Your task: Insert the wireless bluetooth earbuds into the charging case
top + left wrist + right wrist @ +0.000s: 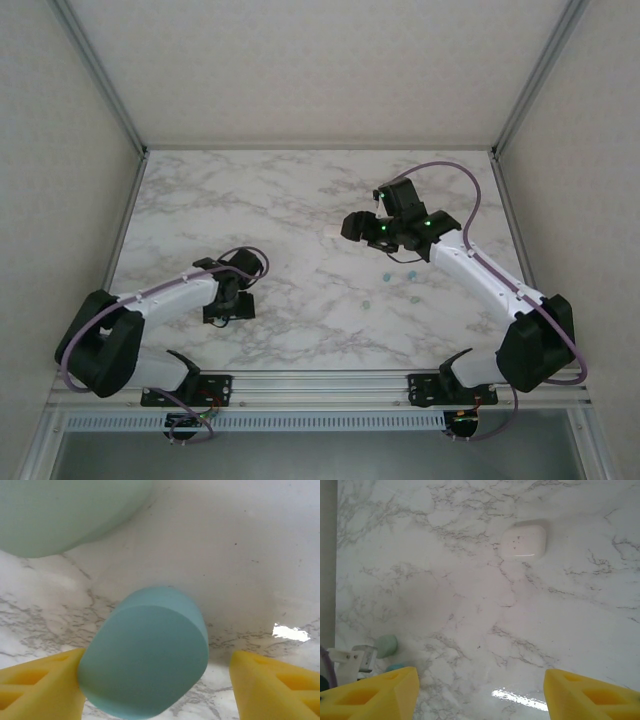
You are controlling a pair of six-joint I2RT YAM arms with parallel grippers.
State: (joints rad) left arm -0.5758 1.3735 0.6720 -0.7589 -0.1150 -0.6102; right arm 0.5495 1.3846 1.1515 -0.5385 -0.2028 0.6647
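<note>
Left arm (160, 293): my elbow sits at the near left, and my forearm reaches right toward the middle.
Left gripper (228, 305): tipped downward and held low, jaws apart, my yellow fingers (40, 687) spread wide.
Right arm (490, 275): my elbow sits at the near right, and my forearm stretches far and left.
Right gripper (352, 225): farther out than my left one, jaws wide, fingers (370, 695) well apart.

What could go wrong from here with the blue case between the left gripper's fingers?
The blue case touches one finger only, off centre in the open left gripper; closing could push it sideways. The pale green case lies close by and could get knocked. The tiny earbuds lie loose near the right arm, which could sweep them away.
</note>
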